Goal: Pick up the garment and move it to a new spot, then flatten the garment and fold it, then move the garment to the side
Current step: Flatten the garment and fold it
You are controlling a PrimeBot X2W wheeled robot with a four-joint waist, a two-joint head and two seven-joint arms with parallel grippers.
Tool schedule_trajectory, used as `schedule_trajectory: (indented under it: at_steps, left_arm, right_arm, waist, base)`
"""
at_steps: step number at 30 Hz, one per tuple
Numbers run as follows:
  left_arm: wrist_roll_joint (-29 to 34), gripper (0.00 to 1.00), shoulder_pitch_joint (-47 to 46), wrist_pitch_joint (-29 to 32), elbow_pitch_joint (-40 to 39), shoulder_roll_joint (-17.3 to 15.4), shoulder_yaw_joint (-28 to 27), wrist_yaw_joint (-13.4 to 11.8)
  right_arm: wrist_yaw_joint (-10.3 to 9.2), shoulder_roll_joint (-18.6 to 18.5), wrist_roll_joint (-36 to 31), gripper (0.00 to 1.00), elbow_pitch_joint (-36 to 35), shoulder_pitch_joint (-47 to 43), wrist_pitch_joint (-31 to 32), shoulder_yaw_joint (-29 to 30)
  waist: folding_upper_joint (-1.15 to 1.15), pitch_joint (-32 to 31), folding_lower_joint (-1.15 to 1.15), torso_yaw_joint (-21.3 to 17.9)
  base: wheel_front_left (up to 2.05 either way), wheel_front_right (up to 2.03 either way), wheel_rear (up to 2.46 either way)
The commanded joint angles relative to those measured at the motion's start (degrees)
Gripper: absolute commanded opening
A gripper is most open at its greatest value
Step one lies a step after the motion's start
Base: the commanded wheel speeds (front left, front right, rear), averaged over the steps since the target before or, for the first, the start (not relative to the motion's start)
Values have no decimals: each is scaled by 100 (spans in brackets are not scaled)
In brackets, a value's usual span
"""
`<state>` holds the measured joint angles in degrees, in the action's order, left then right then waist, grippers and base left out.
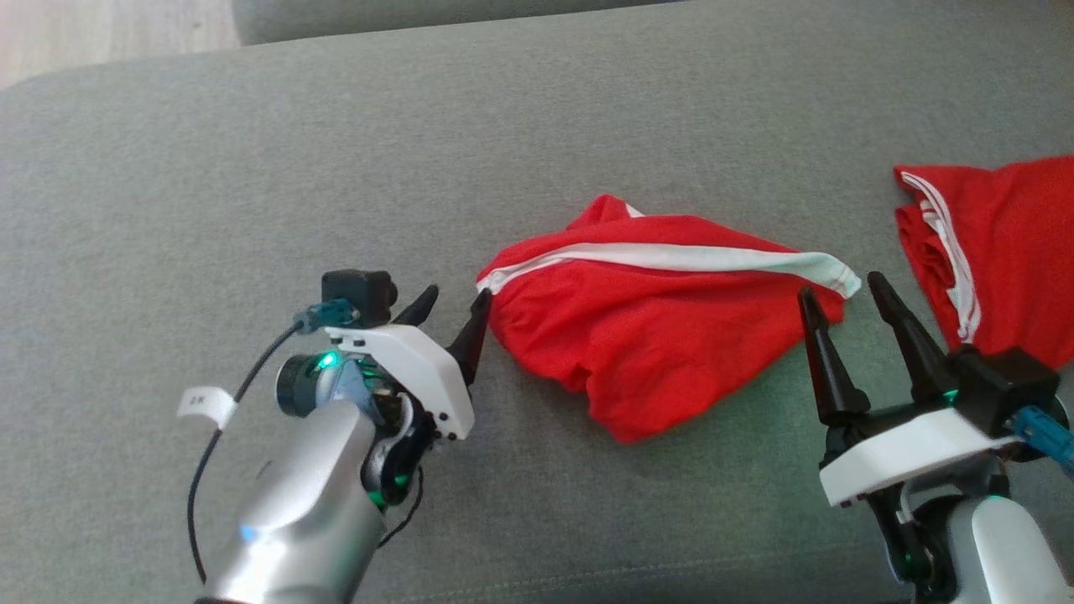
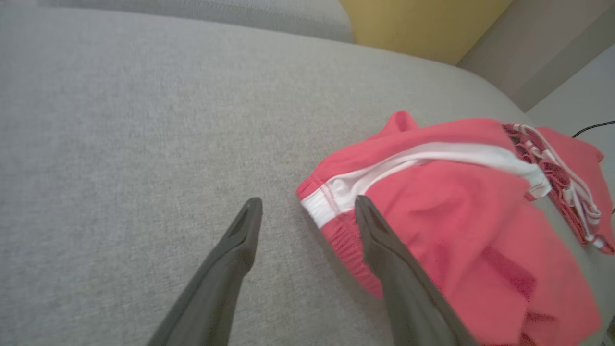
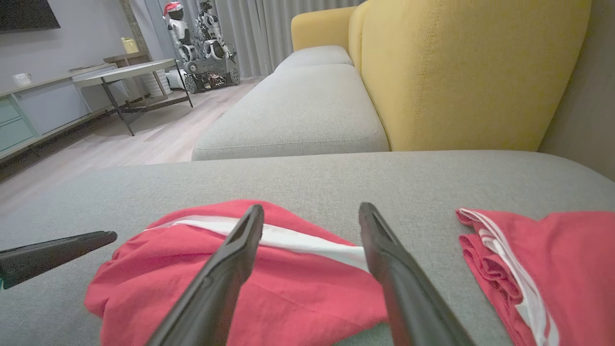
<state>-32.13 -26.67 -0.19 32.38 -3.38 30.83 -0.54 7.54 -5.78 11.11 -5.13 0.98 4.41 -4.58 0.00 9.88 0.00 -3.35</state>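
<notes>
Sitting crumpled in the middle of the grey sofa cushion [image 1: 419, 151] is the red garment [image 1: 654, 335], with a white band [image 1: 671, 256] running across its top from one end to the other. The left claw [image 1: 458, 294] is moving right by the garment's left end, fingers spread wide and holding nothing. In the left wrist view, one finger is over bare cushion, the other is over the red fabric, and the band's end sits in the gap between them. Can't tell if it's actually touching the cloth, though. The right claw [image 1: 841, 285] is at the opposite end, also wide open and empty, and the right tip of the band lines up between its two fingers. A second red garment [image 1: 998, 243] with thin white stripes lies further right, apart from the first one. A yellow backrest [image 3: 456, 72] rises behind the cushion.
</notes>
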Motion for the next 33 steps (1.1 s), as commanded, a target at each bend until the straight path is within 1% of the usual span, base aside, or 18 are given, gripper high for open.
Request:
schedule_trajectory:
  at_steps: [1,4,5,6,8,13,17,19,20,22,23,24,28,33]
  left_arm:
    - [-149,100,-428,20,259,-15,-143,90]
    - [-325,100,-633,-2,781,24,-73,221]
    - [-325,100,-633,-2,781,24,-73,221]
    - [-418,100,-765,-96,1041,38,-29,276]
    - [-528,100,-885,-207,1240,44,20,322]
    - [-897,100,-1101,-353,1460,48,421,412]
    - [-1151,100,-1225,-446,1542,49,758,416]
    - [-1230,89,-1282,-460,1605,49,931,408]
    - [-1268,79,-1307,-453,1637,49,1021,408]
    - [-1336,44,-1351,-439,1680,49,1220,429]
    - [-1381,19,-1365,-424,1683,49,1324,450]
    - [-1424,0,-1378,-412,1684,49,1429,467]
    - [-1564,0,-1445,-510,1690,49,1756,419]
    - [-1725,0,-1520,-823,1770,50,1958,304]
  right_arm:
    - [-5,1,52,100,-141,218,15,-132]
    - [-5,2,73,100,-105,214,22,-118]
    - [-5,2,73,100,-105,214,22,-118]
    - [-5,5,87,100,-89,224,28,-119]
    - [-5,3,103,100,-73,242,25,-129]
    - [-5,-1,149,100,-24,285,14,-139]
    - [-5,8,168,100,11,295,4,-137]
    - [-5,18,186,100,32,293,5,-141]
    - [-5,22,198,100,41,293,6,-142]
    - [-5,25,206,100,54,298,2,-147]
    - [-5,27,212,100,57,306,0,-152]
    - [-5,28,218,100,62,314,-2,-155]
    - [-5,24,242,100,88,347,-11,-157]
    - [-5,27,268,100,135,340,-19,-135]
  waist:
    - [0,41,0,-89]
    - [0,74,0,-144]
    - [0,74,0,-144]
    - [0,104,0,-181]
    - [0,133,0,-216]
    - [0,187,0,-290]
    - [0,221,0,-322]
    - [0,232,0,-331]
    - [0,243,0,-332]
    - [0,263,0,-336]
    - [0,277,0,-341]
    - [0,288,0,-344]
    - [0,322,0,-357]
    - [0,307,0,-345]
  base:
    - [0,0,0]
    - [0,0,0]
    - [0,0,0]
    - [0,0,0]
    - [0,0,0]
    - [0,0,0]
    - [0,0,0]
    - [0,0,0]
    - [0,0,0]
    - [0,0,0]
    - [0,0,0]
    - [0,0,0]
    - [0,0,0]
    - [0,0,0]
